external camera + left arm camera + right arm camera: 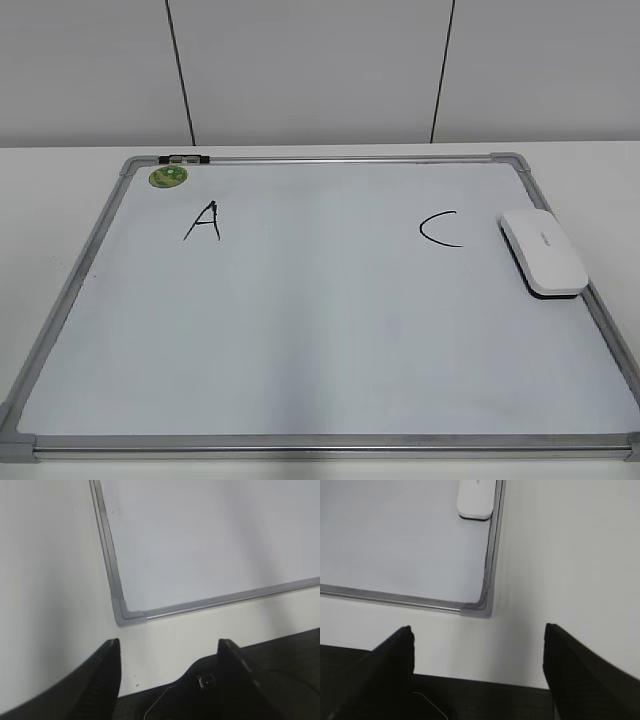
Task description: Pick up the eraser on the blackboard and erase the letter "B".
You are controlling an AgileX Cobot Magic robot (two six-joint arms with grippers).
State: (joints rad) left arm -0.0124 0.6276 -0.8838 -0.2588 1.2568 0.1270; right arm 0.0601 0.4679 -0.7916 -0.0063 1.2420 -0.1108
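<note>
White tabletop (60, 190) everywhere, with a plain pale wall (310, 70) behind it split by two thin dark vertical seams. Pretty bare room otherwise.

Lying flat on the table is the blackboard (320, 440), which is really a white board in a silver-grey frame with grey plastic corners. Its surface reads a black "A" (203, 222) at about 10 o'clock and a black "C" (440, 228) at about 2 o'clock. Between them the board is just blank white, so no "B" shows anywhere in these views.

Up at 11 o'clock, just inside the top frame, sits a round green magnet (168, 177), with a small dark clip (185, 158) on the frame right beside it.

Eraser (542, 251) is at 3 o'clock on the board, lying flat right next to the "C", its outer end touching or overlapping the right frame rail. The right wrist view catches it too (476, 500), tucked against that rail.

Left gripper (167, 672) hangs over bare table off the board's near left corner, jaws spread apart, nothing in them. Right gripper (479, 662) is off the near right corner, jaws wide apart too, empty, well away from the eraser.
</note>
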